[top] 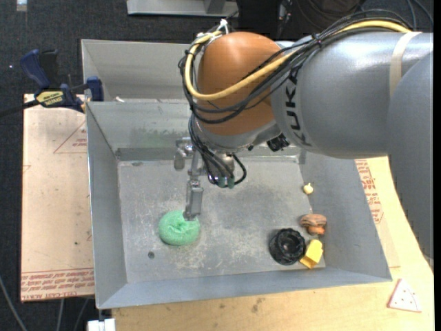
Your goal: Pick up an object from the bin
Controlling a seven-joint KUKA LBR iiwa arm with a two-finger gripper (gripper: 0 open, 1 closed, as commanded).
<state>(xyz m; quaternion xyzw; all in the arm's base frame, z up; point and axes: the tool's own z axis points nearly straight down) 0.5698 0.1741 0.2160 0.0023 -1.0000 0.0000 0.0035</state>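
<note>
A soft green lump (179, 229) lies on the bin floor left of the middle, toward the front. My gripper (192, 209) hangs straight above it, and the one fingertip I can see touches or presses into the lump's upper right edge. The other finger is hidden behind it. Nothing shows between the fingers.
At the front right lie a black round cap-like thing (286, 245), a yellow block (312, 254) touching it, and a small brown piece (313, 221). A tiny pale bit (308, 188) sits farther back on the right. The arm's orange cover and cables hang over the bin's back half.
</note>
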